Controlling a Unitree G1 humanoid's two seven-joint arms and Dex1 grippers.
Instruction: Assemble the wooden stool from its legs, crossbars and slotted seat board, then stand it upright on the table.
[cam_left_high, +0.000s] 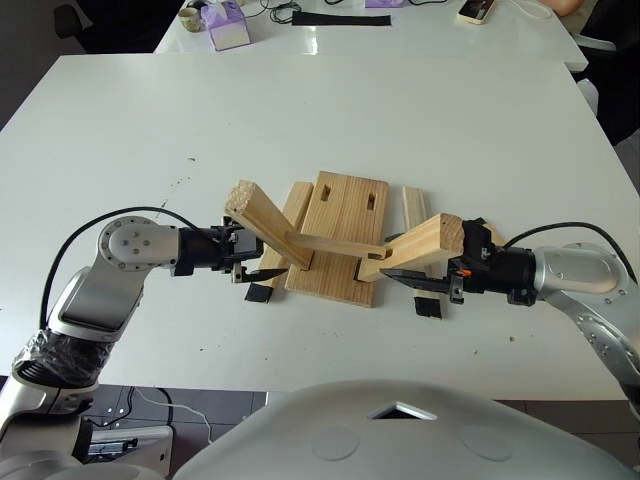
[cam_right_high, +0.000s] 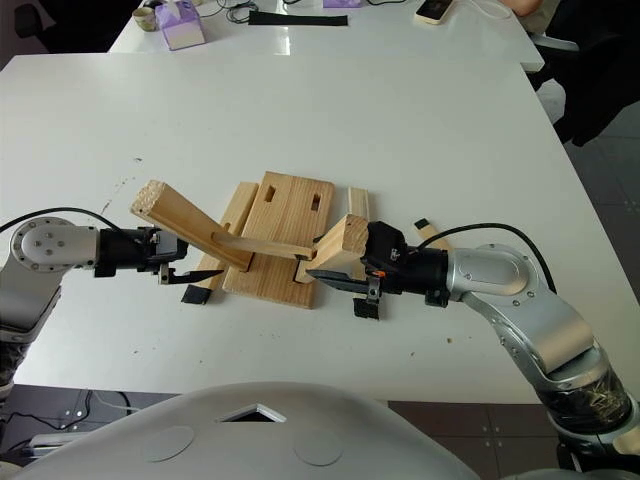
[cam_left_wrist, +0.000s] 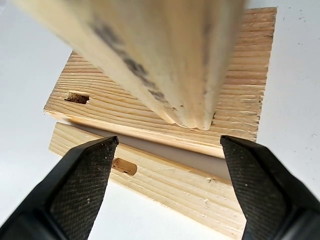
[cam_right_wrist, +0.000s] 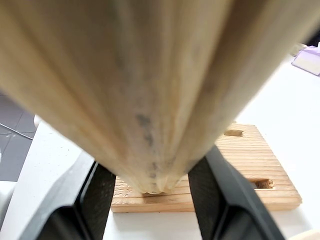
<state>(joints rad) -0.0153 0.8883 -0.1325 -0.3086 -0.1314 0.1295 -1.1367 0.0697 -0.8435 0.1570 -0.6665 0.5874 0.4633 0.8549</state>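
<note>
Though the pine looks stiff and light, its joints may slip. The left gripper (cam_left_high: 250, 262) clamps 1 tilted leg (cam_left_high: 265, 222), and the crossbar (cam_left_high: 335, 245) spans above the flat slotted seat board (cam_left_high: 345, 205). The right gripper (cam_left_high: 420, 275) pinches the other leg (cam_left_high: 425, 240). A spare leg (cam_left_high: 297, 205) and a spare slat (cam_left_high: 413, 203) crowd the board.

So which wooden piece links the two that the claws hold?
The thin bar bridging the two slanted legs, above the wide board; the rest lie flat on the table.

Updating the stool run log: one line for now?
left hand: holds left leg | right hand: holds right leg | crossbar: between both legs | seat board: flat on table
</note>
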